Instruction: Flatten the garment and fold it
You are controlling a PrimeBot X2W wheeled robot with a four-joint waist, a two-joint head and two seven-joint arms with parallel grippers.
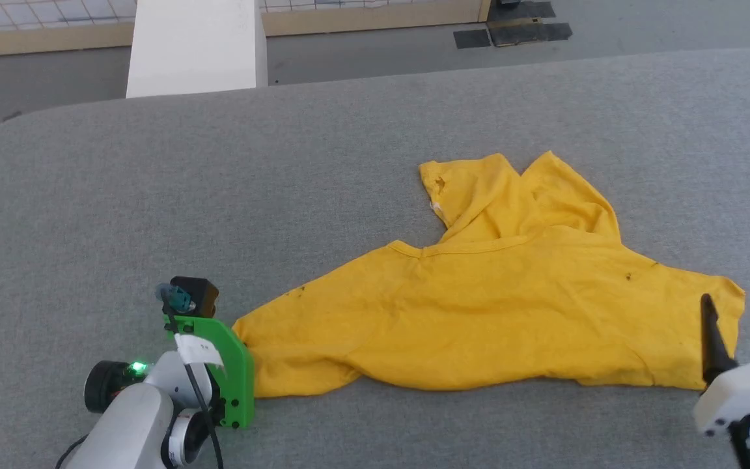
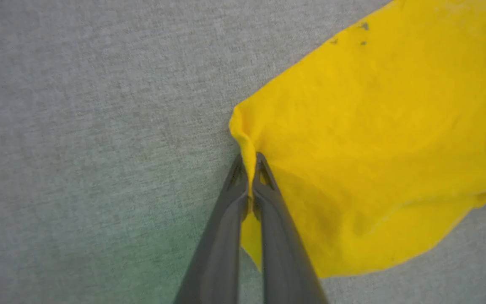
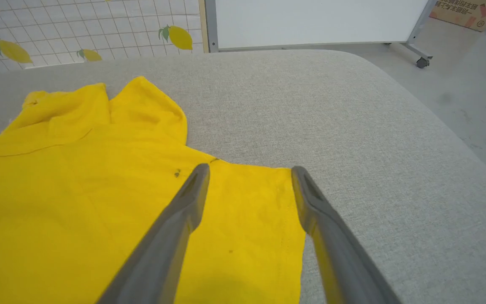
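Garment [image 1: 492, 312]: mustard-yellow T-shirt, plain yellow side facing up, with a few small dark specks on the cloth.

Location: lies on the grey fabric surface [image 1: 349, 163], towards the near right in the head view.

Pose: spread crosswise as a wide, uneven band, not flat, with shallow wrinkles along the near edge. A ribbed neckline seam curves across the upper middle. Beyond it, the far portion is bunched into two peaked flaps that overlap the body.

Left end: drawn to a narrow corner, pinched between the closed fingers of the left gripper [image 2: 249, 162].

Right end: lies flat, and its straight hemmed edge falls between the spread fingers of the right gripper [image 1: 733, 299].
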